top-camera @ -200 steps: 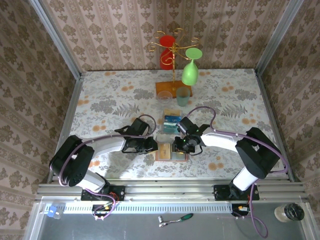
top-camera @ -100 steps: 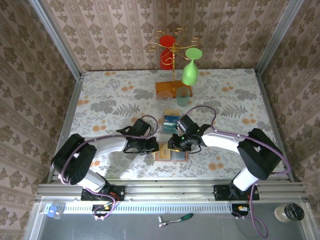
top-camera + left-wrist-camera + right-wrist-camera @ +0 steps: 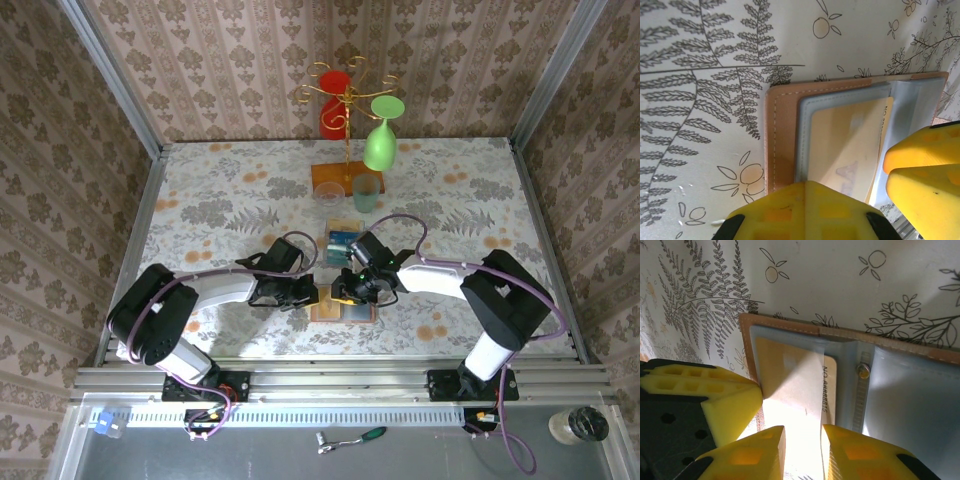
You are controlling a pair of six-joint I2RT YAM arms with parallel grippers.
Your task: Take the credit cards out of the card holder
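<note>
The card holder lies open on the table between my arms. It is soft leather and likely to slide, so my left gripper, closed, seems to pin its edge. The credit card in its pocket looks light, stiff and slick. My right gripper, jaws slightly apart, straddles the card's exposed edge.

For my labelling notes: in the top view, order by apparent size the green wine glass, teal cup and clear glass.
Green wine glass (hanging, perhaps nearer the camera)
Teal cup
Clear glass
</note>
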